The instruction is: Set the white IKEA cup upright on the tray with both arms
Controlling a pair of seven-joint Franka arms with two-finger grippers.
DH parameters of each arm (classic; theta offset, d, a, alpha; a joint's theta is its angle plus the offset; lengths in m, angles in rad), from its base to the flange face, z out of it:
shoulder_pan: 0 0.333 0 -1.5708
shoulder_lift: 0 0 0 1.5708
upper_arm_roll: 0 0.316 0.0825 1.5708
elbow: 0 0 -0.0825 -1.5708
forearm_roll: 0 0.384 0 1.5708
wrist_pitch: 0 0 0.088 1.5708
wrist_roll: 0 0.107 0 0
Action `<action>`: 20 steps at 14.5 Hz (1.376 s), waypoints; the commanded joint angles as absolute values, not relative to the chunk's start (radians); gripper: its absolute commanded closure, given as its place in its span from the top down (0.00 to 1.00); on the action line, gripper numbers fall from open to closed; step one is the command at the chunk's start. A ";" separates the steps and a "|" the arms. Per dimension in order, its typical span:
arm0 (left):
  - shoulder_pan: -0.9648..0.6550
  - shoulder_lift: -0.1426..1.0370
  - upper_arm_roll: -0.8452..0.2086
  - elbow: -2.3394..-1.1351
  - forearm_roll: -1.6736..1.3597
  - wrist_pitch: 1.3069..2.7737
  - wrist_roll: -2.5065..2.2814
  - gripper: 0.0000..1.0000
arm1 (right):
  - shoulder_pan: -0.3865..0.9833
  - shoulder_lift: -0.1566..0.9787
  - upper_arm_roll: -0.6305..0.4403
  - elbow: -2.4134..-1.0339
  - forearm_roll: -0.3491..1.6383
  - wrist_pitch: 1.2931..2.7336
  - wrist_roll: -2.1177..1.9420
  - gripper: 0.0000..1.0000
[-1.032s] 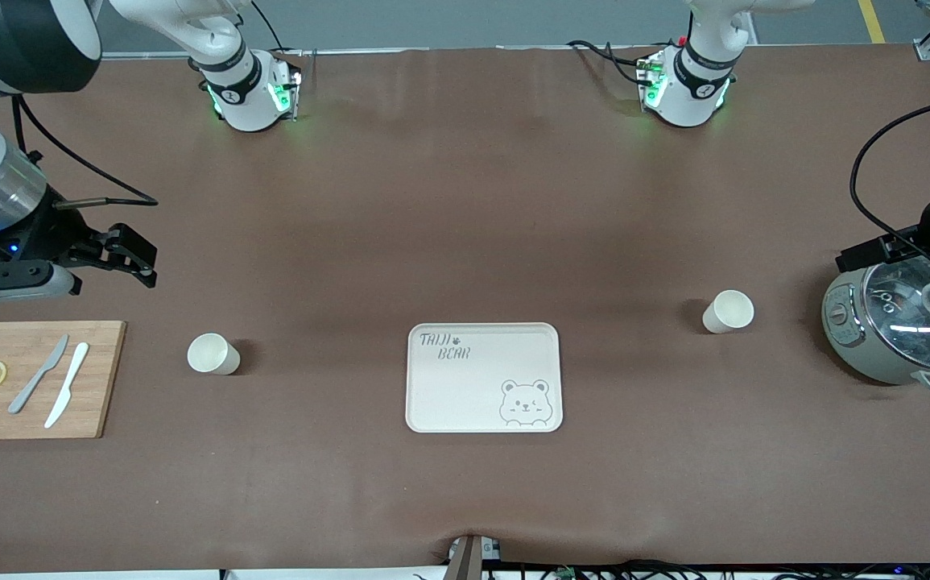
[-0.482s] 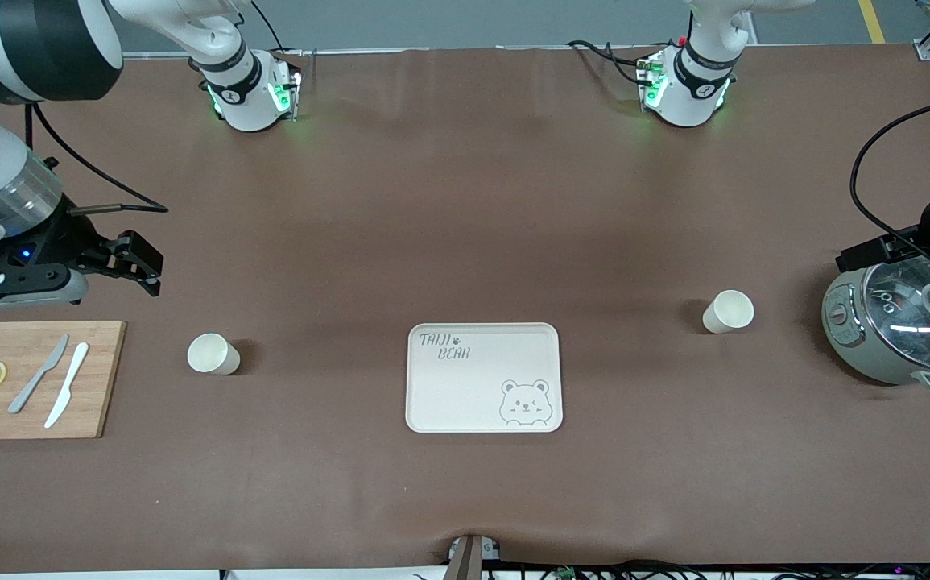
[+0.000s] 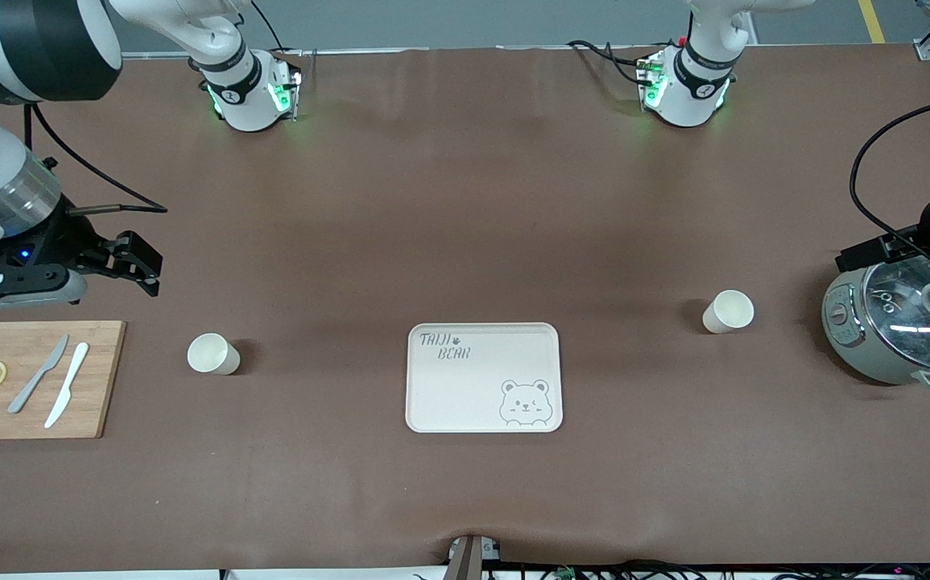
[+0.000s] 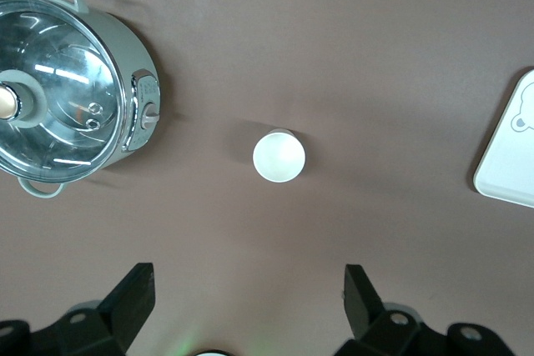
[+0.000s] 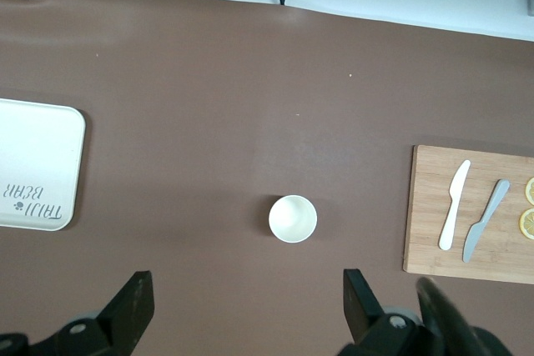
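The right gripper (image 3: 130,262) hangs with fingers spread and empty, over bare table just beside the wooden cutting board (image 3: 102,379). The left gripper (image 4: 250,306), fingers likewise wide apart and empty, is over bare table beside the cooker pot (image 3: 891,334). Nearest the front camera lies the tray (image 3: 448,403), bare. One white cup (image 3: 212,354) stands upright and empty toward the right arm's end; another white cup (image 3: 729,312), also upright and empty, sits slightly farther off, near the lidded pot.

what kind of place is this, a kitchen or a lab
Probably a robot lab staged as a kitchen: two arms bolted to a brown-covered table, with a tray, cutting board and cooker.
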State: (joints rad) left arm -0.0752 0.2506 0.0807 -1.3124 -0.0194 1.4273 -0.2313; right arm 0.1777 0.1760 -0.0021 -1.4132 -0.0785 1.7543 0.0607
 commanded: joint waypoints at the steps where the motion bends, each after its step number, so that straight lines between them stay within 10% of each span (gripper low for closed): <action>1: -0.092 0.233 0.078 -1.313 0.002 1.431 -0.244 1.00 | 0.169 0.181 0.000 -1.405 -0.097 1.758 0.068 1.00; 20: -0.061 0.235 0.095 -1.316 0.002 1.555 -0.225 1.00 | 0.155 0.232 -0.005 -1.408 -0.089 1.723 0.071 1.00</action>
State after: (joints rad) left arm -0.0570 0.2396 0.0945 -1.3114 -0.0193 1.5414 -0.2307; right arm 0.1656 0.2357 -0.0108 -1.4180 -0.0800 1.7397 0.0609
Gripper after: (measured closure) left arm 0.000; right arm 0.000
